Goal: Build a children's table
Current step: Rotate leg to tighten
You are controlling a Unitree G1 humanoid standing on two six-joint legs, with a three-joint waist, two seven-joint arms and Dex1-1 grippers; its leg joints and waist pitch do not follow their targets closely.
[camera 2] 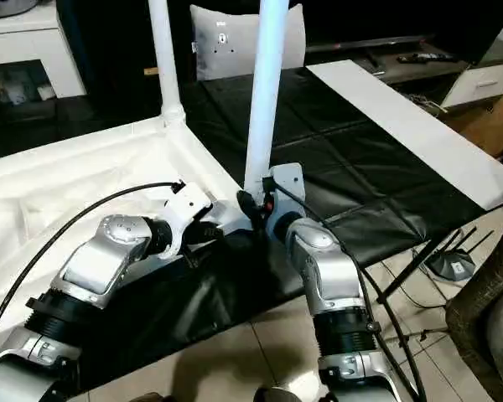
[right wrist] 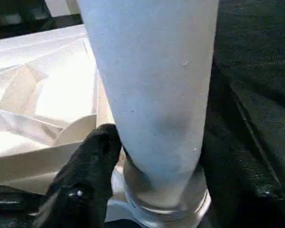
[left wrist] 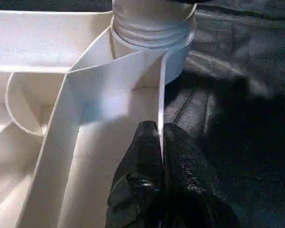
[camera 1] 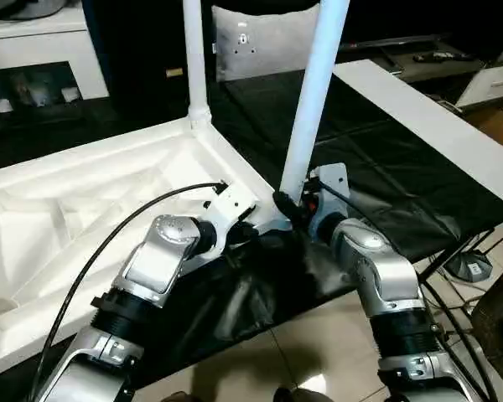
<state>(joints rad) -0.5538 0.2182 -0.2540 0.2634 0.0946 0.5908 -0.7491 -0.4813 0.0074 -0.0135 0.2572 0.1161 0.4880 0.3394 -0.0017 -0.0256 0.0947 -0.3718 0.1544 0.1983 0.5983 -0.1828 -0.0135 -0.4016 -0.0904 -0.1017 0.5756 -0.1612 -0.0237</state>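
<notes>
The children's table lies upside down on a black cloth, its ribbed white top (camera 1: 109, 193) facing up. Two white legs stand in corner sockets: a far one (camera 1: 194, 59) and a near one (camera 1: 314, 92). My left gripper (camera 1: 243, 219) is shut on the top's thin rim wall (left wrist: 160, 95), just beside the near corner socket (left wrist: 152, 28). My right gripper (camera 1: 289, 205) holds the near leg at its base, above the socket. In the right wrist view one black finger (right wrist: 97, 152) presses against the leg (right wrist: 152, 85); the other finger is at its right side, dark against the black cloth.
A flat white board (camera 1: 436, 126) lies along the right side of the black cloth (camera 1: 377, 167). A white cabinet (camera 1: 33, 50) stands at the back left and a grey cushion (camera 1: 260, 42) behind the legs. Tiled floor and a stand's foot (camera 1: 469, 266) lie to the lower right.
</notes>
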